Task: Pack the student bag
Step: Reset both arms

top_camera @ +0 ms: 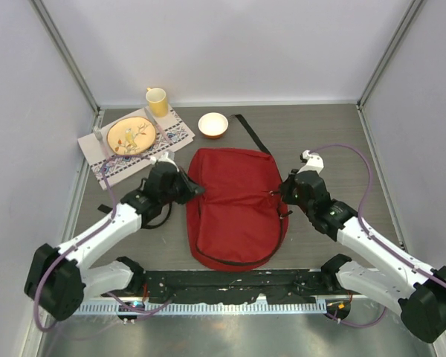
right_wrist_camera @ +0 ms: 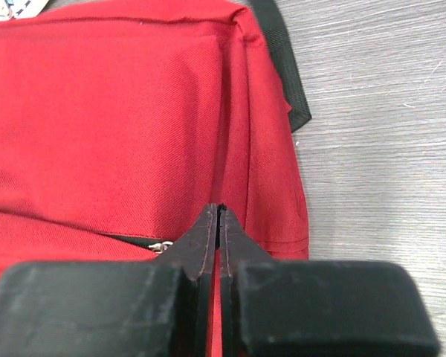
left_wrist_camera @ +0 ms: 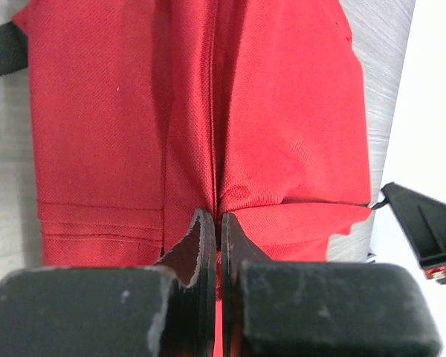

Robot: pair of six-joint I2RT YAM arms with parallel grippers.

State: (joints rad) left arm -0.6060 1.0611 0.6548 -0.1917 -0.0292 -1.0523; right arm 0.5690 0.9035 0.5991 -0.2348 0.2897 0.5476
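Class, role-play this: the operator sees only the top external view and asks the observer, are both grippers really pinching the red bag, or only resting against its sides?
Observer: The left wrist view shows the left gripper shut on a fold of the student bag; the fabric puckers toward its tips.
Operator: And the right one?
Observer: The right gripper is shut on the bag's edge, with red cloth showing between its jaws.
Operator: Anything near it?
Observer: A small metal zipper pull lies beside its tips.

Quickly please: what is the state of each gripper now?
Left gripper: closed, pinching the large dark-red fabric backpack.
Right gripper: closed, pinching the same backpack's edge.
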